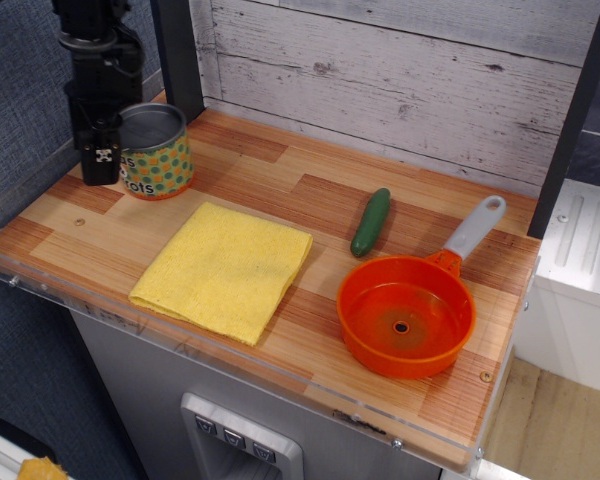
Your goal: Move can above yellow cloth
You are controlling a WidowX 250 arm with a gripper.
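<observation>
Wood-plank tabletop (280, 180) stood before a whitewashed board wall (380, 70).
One can (156, 151), one yellow cloth (223, 268), one pot (407, 313), one cucumber (371, 221); pincer (101, 160) state unclear.

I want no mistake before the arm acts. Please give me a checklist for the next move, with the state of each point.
1. Hand is at the can: ok, on its left side.
2. Hand shut on the can: cannot tell, the fingers are not clear.
3. Can upright: ok.
4. Spot behind the cloth bare: ok, only wood there.
5. Cucumber and pot off the path: ok, both far right.
6. Cloth flat on the table: ok.
</observation>
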